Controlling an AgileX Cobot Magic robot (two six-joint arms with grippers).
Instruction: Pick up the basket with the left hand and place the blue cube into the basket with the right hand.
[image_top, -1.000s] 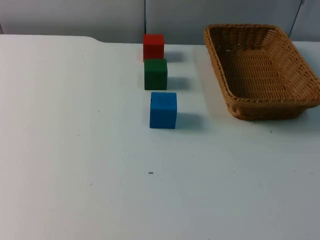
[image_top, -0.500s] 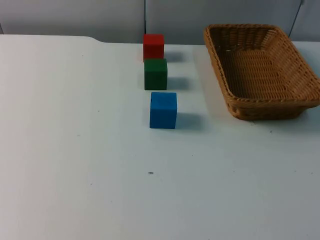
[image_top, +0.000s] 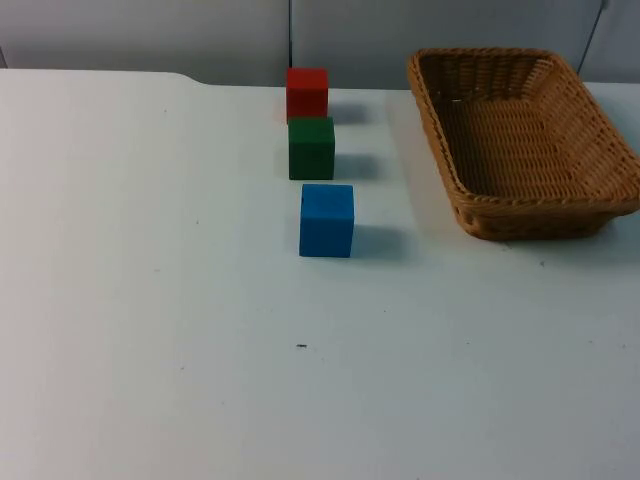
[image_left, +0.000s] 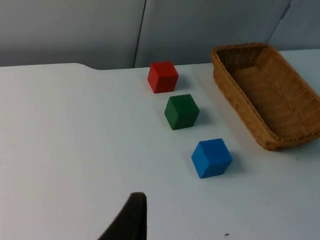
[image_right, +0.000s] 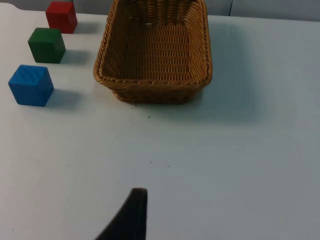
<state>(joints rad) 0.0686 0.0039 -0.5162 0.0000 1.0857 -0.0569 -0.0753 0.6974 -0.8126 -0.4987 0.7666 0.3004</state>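
Note:
The blue cube stands on the white table near the middle, in line with two other cubes. The empty woven basket rests at the back right, a short gap to the cube's right. My left gripper is in motion well back from the blue cube and the basket, above bare table. My right gripper also hangs back, facing the basket's short side, with the blue cube off to one side. Neither gripper touches anything.
A green cube sits just behind the blue one, and a red cube behind that, near the grey partition wall. The table's front half is bare.

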